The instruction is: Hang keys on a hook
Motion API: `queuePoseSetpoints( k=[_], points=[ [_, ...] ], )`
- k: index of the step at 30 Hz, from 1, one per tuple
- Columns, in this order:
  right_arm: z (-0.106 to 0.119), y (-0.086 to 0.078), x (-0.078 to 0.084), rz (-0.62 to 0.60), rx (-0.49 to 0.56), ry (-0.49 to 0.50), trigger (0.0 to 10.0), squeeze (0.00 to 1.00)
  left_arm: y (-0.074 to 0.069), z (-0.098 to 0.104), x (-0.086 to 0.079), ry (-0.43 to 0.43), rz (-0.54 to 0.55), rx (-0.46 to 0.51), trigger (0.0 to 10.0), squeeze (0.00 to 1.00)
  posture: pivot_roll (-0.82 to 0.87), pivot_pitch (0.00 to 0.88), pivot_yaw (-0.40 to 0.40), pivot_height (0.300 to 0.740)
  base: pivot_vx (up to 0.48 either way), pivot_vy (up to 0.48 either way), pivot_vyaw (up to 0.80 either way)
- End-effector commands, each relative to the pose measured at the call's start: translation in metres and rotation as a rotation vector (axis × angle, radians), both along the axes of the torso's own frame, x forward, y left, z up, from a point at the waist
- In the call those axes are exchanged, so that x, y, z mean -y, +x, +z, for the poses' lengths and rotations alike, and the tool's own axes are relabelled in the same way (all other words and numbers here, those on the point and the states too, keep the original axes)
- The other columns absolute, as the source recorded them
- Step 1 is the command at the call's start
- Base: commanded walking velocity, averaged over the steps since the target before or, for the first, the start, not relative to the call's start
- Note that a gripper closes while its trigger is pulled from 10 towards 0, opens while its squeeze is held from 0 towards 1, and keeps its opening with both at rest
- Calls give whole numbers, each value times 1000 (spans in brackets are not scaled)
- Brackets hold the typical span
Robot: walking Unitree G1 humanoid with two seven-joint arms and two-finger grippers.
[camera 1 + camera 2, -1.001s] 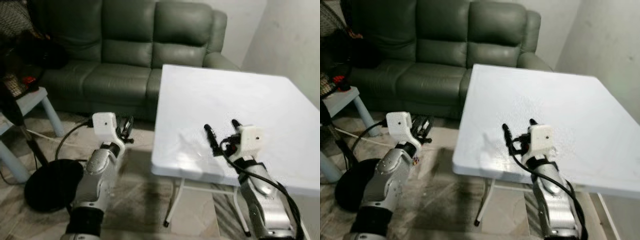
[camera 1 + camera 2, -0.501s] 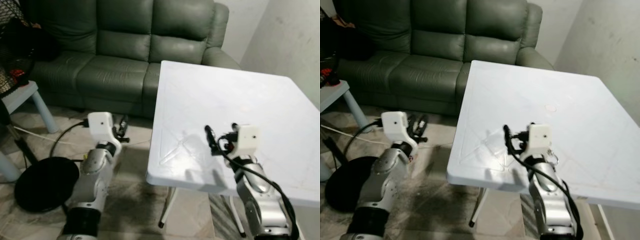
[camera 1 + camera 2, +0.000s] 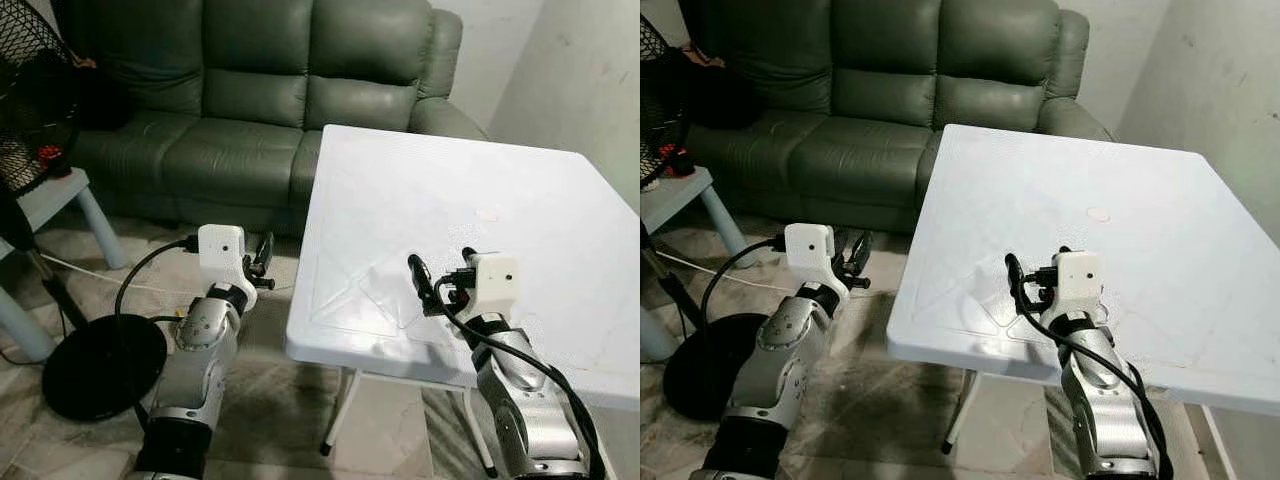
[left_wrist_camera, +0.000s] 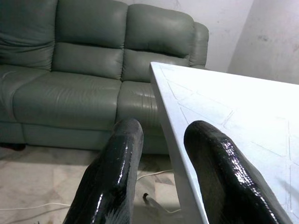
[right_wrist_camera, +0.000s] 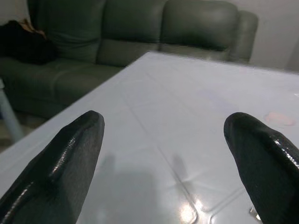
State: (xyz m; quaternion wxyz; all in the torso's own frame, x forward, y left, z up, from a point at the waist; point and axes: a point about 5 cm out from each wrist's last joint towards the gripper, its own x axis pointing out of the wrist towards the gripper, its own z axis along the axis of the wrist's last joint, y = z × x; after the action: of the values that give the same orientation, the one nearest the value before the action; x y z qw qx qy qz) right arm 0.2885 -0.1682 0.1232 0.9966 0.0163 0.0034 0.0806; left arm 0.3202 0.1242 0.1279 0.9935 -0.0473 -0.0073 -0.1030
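My right gripper (image 3: 440, 275) is held just above the near part of the white table (image 3: 420, 190). It is open, its fingers (image 5: 70, 154) wide apart with nothing between them. My left gripper (image 3: 258, 262) is raised over the floor beside the table's left edge and points toward the sofa. Its fingers (image 4: 117, 158) stand a narrow gap apart and hold nothing. A small pale round mark (image 3: 487, 213) lies on the tabletop beyond the right gripper.
A green sofa (image 3: 260, 100) stands behind the table. At the left are a fan with a black round base (image 3: 100, 365), a pale blue low table (image 3: 50, 200) and a cable on the floor. A wall is close on the right.
The whole picture has shifted a little as the camera moved. Both arms keep about the same pose, and the right gripper is still over the table's near part.
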Motion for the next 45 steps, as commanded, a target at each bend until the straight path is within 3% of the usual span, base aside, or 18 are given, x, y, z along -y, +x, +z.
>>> queuePoseSetpoints(
  k=[1, 2, 15, 23, 28, 30, 33, 40, 45],
  points=[
    [1, 1, 2, -7, -12, 12, 10000, 0, -1, 1, 1, 28, -18, 10, 10000, 0, 69, 1, -66, 740, 0, 0, -763],
    [1, 0, 2, 3, -6, -32, 10000, 0, -2, 1, 2, 31, -23, 10, 10000, 0, 69, 1, -66, 740, 0, 0, -744],
    [-1, 0, 1, 0, -26, -27, 10000, 0, -6, -1, 12, 49, -85, 0, 10000, 0, 71, 0, -63, 740, 0, 0, -730],
    [-2, -2, 1, 0, -27, -57, 10000, 0, -13, -5, 25, 112, -183, 7, 10000, 0, 70, 0, -65, 740, 0, 0, -700],
    [-3, -4, 0, 12, -32, -56, 10000, 0, -18, -6, 32, 112, -237, 1, 10000, 0, 67, 0, -65, 740, 0, 0, 0],
    [-3, -4, 1, 10, -29, -64, 10000, 0, -17, -6, 30, 113, -212, 3, 10000, 0, 66, 0, -63, 740, 0, -472, 0],
    [-3, -6, 0, 8, -32, -51, 10000, 0, -16, -5, 28, 33, -193, -13, 10000, 0, 63, 0, -63, 740, 0, -109, 0],
    [-5, -6, 0, -48, -63, -78, 10000, 0, -13, -10, 22, 38, -142, -69, 10000, 0, 59, 0, -62, 740, 0, 0, 0],
    [-10, 0, 2, -131, -138, -93, 10000, 0, -18, -9, 30, 73, -207, -63, 10000, 0, 63, 0, -64, 740, 0, 0, 0]
  ],
)
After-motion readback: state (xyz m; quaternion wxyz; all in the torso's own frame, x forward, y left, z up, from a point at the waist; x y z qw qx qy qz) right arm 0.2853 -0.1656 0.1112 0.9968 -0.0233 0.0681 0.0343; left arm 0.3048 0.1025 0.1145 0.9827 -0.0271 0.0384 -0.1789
